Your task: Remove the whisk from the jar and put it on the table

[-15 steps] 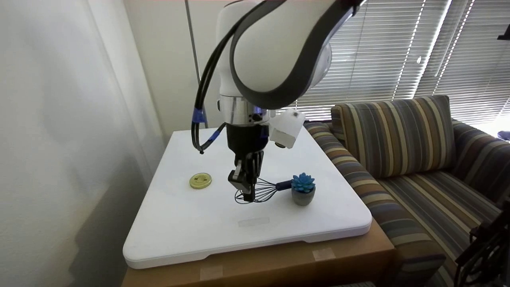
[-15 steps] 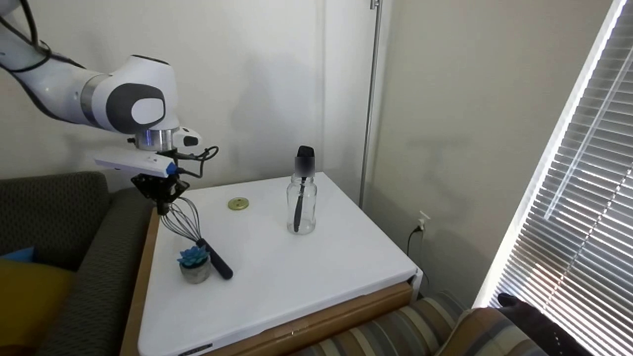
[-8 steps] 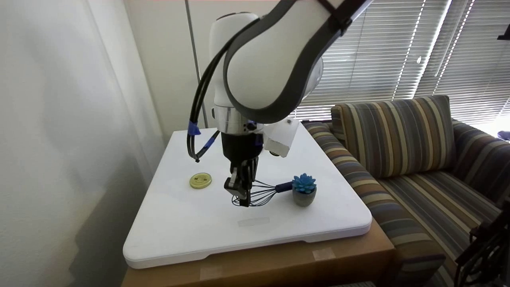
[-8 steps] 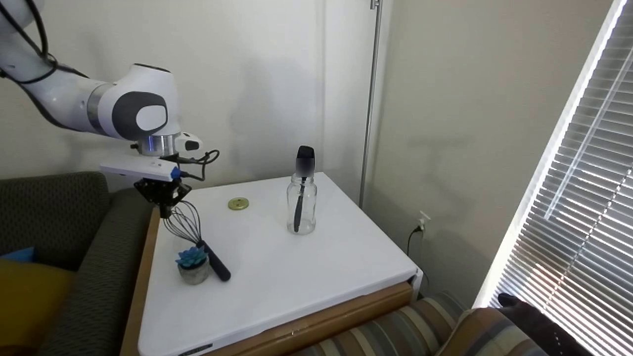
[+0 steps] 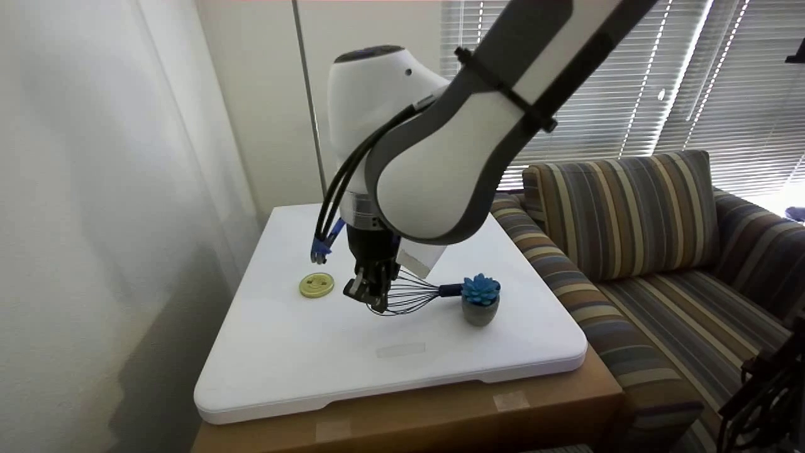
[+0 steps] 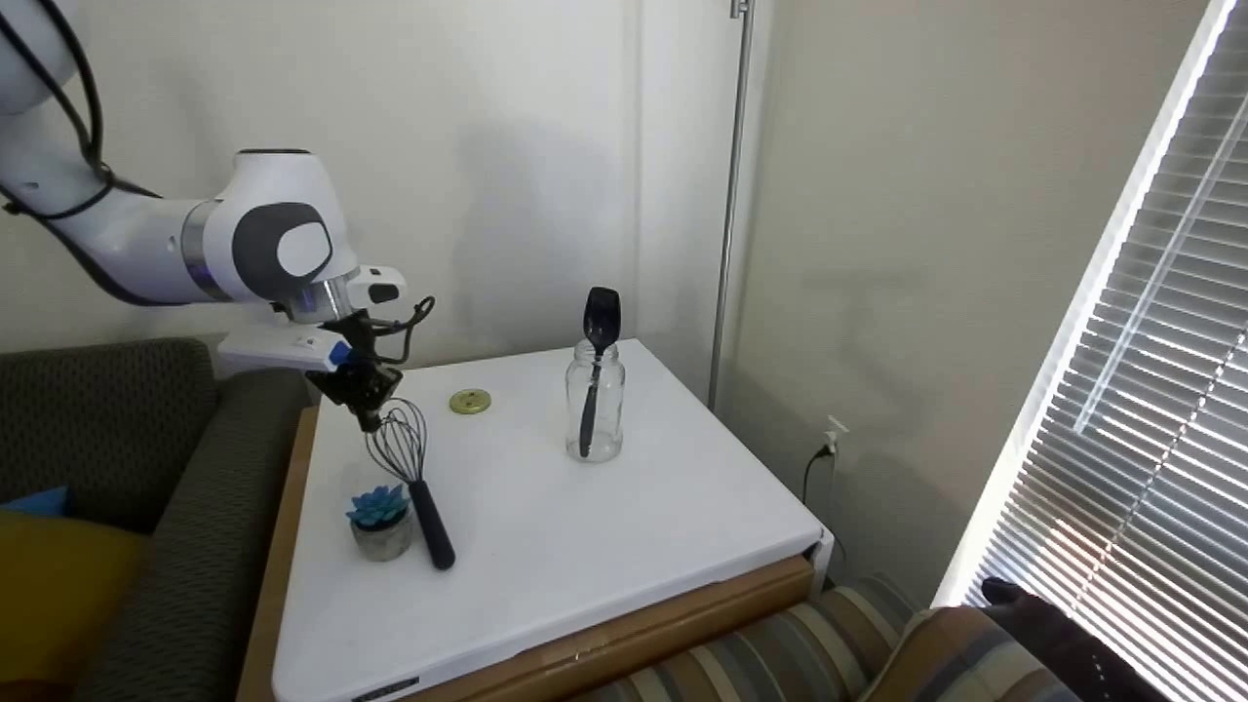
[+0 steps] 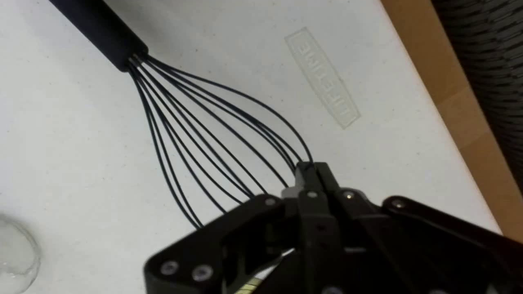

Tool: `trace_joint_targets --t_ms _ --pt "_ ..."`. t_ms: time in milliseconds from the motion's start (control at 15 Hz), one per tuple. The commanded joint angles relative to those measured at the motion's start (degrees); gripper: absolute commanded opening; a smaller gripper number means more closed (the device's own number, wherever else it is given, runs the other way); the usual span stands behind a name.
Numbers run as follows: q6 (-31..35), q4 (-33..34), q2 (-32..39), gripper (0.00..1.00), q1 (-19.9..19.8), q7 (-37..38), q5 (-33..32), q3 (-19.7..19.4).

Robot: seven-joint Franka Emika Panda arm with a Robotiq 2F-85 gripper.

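The gripper (image 7: pixel 311 165) is down low with its fingers pressed together, pinching wire of the whisk (image 6: pixel 420 495) near the rounded end of the balloon head. In the wrist view the outermost loop runs in at the fingertips; how many wires are caught is hidden. The whisk stretches out over the white surface (image 6: pixel 546 546), its black handle pointing away from the gripper. Whether the wire head touches the surface or sits slightly above it cannot be told. The white arm (image 6: pixel 136 249) reaches in from above.

Just beside the handle stands a blue succulent (image 6: pixel 378 506) in a grey pot (image 6: pixel 383 539); in an exterior view the plant covers part of the handle. Near the whisk, a rectangular label (image 7: pixel 322 77) on the surface reads LIFETIME. A yellow-green disc (image 6: pixel 470 401) lies flat, apart from the whisk.

Farther off, the clear glass jar (image 6: pixel 609 408) stands upright, well apart from the whisk. A dark spoon (image 6: pixel 603 317) leans inside it, bowl uppermost above the mouth.

Below the surface's rounded edge shows a brown base (image 5: pixel 415 415). Alongside is a striped sofa (image 5: pixel 666 311), with window blinds (image 5: pixel 597 126) behind it.
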Motion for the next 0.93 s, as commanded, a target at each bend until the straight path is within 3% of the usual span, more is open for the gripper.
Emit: trace_joint_targets --t_ms 0,533,600,733,867 --pt "1.0 0.3 1.4 0.01 2.4 3.9 -1.7 -2.4" --pt "2.0 -1.2 2.0 0.01 4.7 5.1 -4.0 -3.3" --pt "2.1 -1.5 2.0 0.28 5.0 5.5 -4.2 -3.5" --pt "2.3 -1.9 2.1 0.34 5.4 5.8 -4.3 -3.5" --pt "2.9 -2.6 2.3 0.48 6.0 6.8 -4.2 -3.7"
